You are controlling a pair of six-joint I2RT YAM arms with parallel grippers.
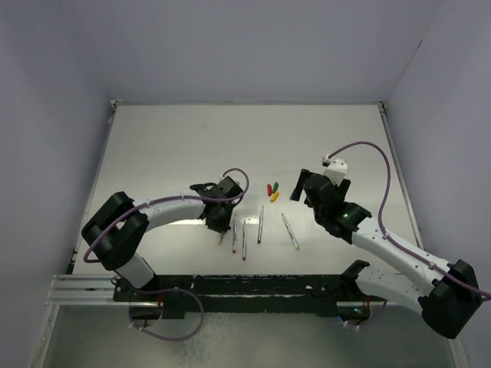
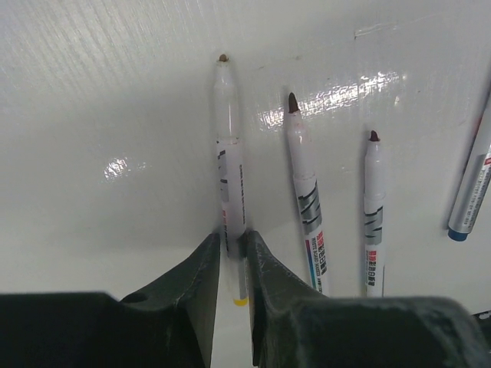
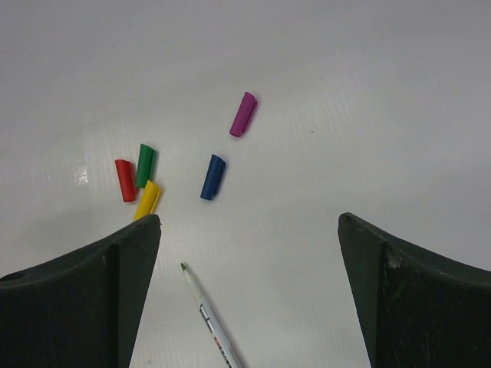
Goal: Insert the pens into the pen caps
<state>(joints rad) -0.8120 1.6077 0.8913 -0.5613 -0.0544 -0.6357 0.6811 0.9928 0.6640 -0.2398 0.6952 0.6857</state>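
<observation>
Pens (image 2: 299, 184) near-parallel; tips (image 2: 292, 102) beyond left hand (image 2: 232, 241)

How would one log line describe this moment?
left gripper: grips pen | right gripper: open, near caps | capped: none

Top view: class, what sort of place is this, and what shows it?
Probably a robot test bench in a lab: a left arm and right arm mounted on a rail, plain walls around a white table, only pens and caps laid out.
</observation>
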